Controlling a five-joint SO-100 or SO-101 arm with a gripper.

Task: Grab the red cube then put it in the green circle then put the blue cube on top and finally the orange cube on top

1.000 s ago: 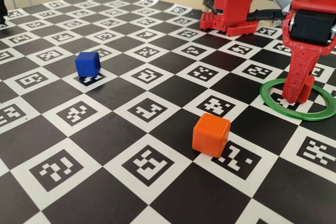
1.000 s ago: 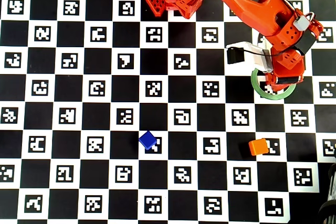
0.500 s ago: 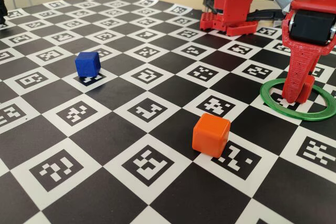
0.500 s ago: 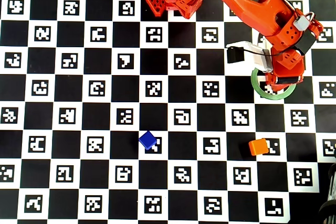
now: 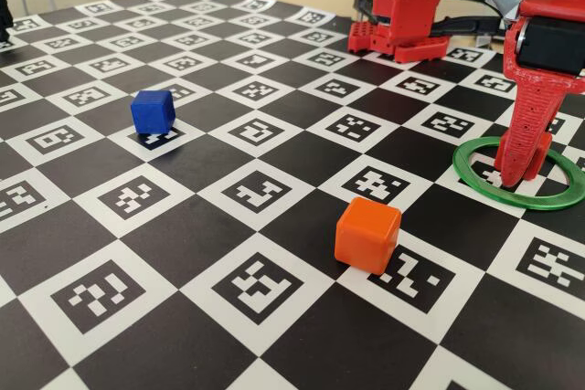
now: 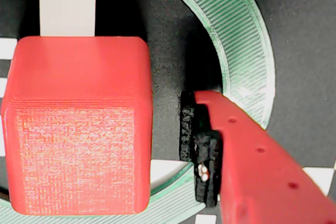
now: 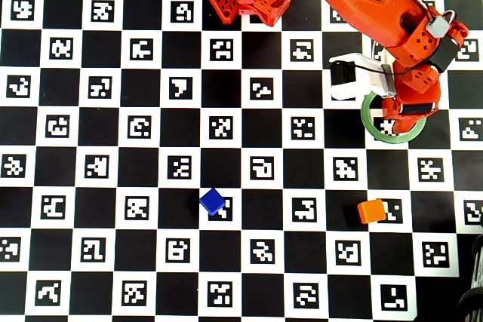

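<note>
The red cube (image 6: 79, 124) fills the left of the wrist view: matte plastic with rounded edges and fine printed layer lines across its faces. It sits inside the green circle (image 6: 247, 40), a thin flat ring with ridged concentric print lines, open in the middle so the black-and-white bench (image 5: 228, 125) shows through. The end effector (image 5: 516, 166) is lowered into the ring; in the wrist view one red finger (image 6: 252, 150) with a black pad stands just beside the cube with a dark gap between them, so it is parted and grips nothing. In the overhead view the arm hides the cube and part of the ring. The deep-blue cube (image 5: 153, 111) and the brighter orange cube (image 5: 367, 235), both rounded and smooth-looking, rest well apart on the marker-patterned checkerboard outside the ring.
</note>
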